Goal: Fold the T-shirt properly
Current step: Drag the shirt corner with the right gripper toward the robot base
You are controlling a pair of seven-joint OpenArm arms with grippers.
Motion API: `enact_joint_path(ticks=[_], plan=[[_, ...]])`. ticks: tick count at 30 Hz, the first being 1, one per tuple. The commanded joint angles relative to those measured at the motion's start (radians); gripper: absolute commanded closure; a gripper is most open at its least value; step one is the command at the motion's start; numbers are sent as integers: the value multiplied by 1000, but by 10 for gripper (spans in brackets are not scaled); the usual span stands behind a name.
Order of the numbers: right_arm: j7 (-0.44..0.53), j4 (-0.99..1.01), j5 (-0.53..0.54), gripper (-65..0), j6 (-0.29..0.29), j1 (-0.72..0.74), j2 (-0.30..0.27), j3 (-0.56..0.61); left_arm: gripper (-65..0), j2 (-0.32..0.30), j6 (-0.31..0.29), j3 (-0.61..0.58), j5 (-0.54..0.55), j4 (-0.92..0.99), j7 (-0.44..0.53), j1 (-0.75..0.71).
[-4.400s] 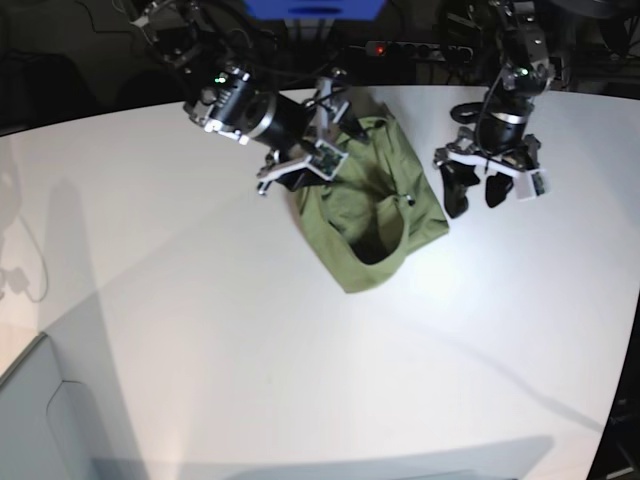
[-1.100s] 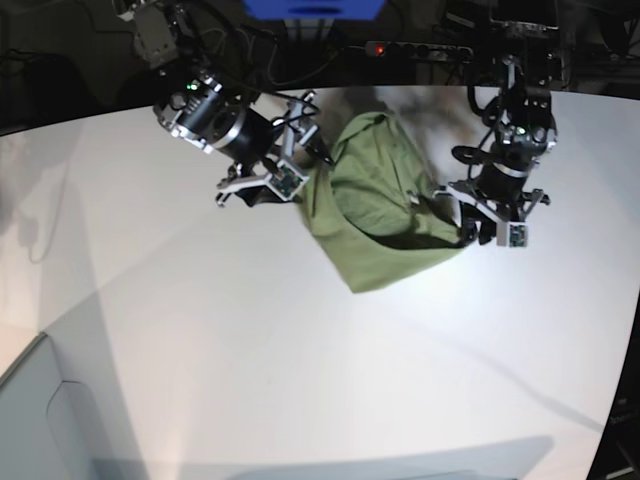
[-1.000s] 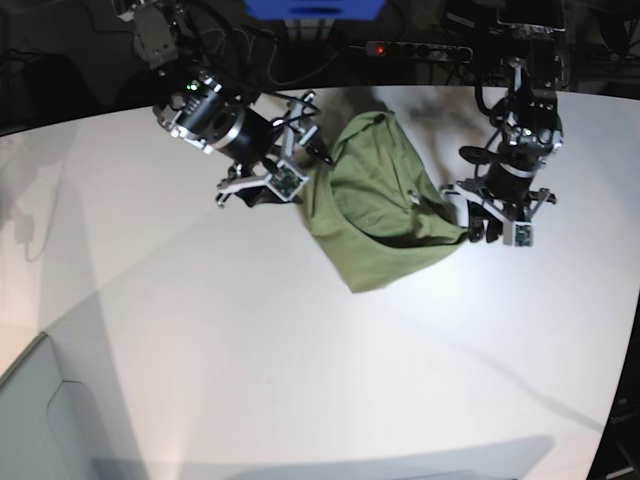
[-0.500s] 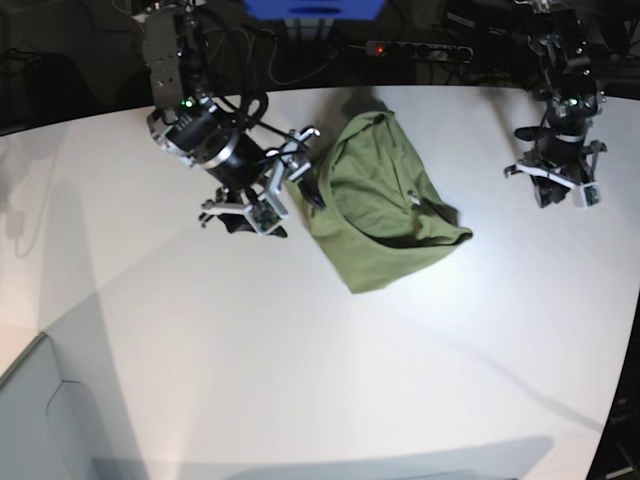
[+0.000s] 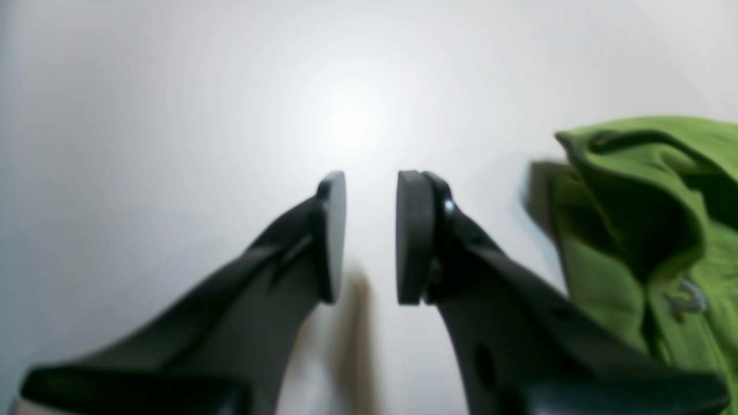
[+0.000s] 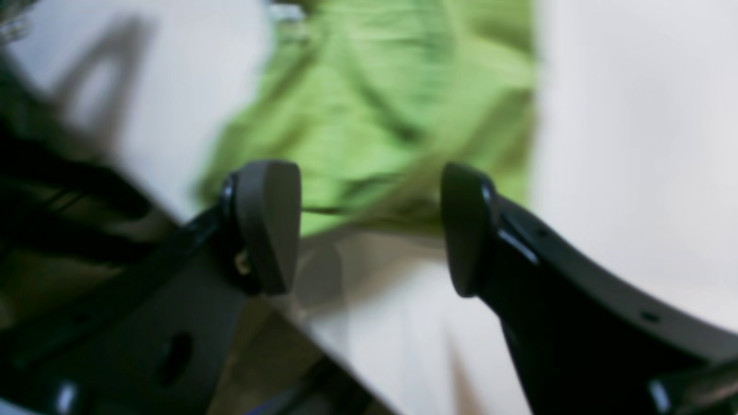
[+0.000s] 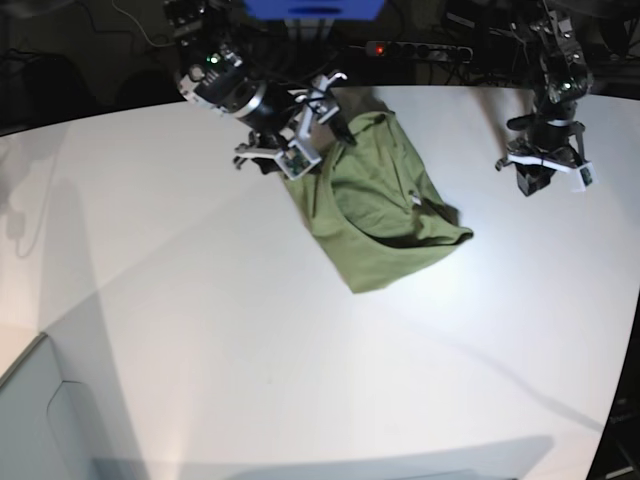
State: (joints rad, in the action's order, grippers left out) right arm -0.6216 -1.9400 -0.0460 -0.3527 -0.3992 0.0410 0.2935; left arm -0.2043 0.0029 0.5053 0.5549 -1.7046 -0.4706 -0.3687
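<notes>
One T-shirt (image 7: 383,213) lies on the one white worktop (image 7: 200,330), a single crumpled green heap just above centre. Two arms reach in from the far edge, each with one end effector: the right end effector (image 7: 305,140) at about eleven o'clock of the garment, the left end effector (image 7: 545,172) at about two o'clock (each showing two dark fingers, parted, with nothing between them). One power strip (image 7: 420,48) sits behind the worktop at twelve o'clock.

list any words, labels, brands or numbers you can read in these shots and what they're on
None can be read.
T-shirt: plain green, no print; a small pale tag near its middle is too small to read.
Right gripper and left gripper: small pale plates on them, too small to make out.
Blue object at the top edge: no lettering visible.
Both wrist views are blurred and show no text.
</notes>
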Motion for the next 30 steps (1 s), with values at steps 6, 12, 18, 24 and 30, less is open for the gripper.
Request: enact_joint_path(ticks=[6, 12, 18, 24, 30], plan=[[22, -16, -5, -423, 4, 58, -19, 128, -200, -22, -4, 2, 7, -24, 22, -2], [16, 44, -7, -445, 4, 124, -23, 155, -268, -22, -4, 62, 4, -31, 22, -22], [16, 189, -7, -445, 4, 194, -23, 249, -268, -22, -2, 118, 0, -31, 22, -26], [18, 261, -7, -444, 4, 230, -20, 290, -268, -22, -2, 123, 0, -30, 22, -36], [16, 297, -7, -343, 4, 242, -20, 318, -268, -14, -2, 122, 1, -28, 22, -36]])
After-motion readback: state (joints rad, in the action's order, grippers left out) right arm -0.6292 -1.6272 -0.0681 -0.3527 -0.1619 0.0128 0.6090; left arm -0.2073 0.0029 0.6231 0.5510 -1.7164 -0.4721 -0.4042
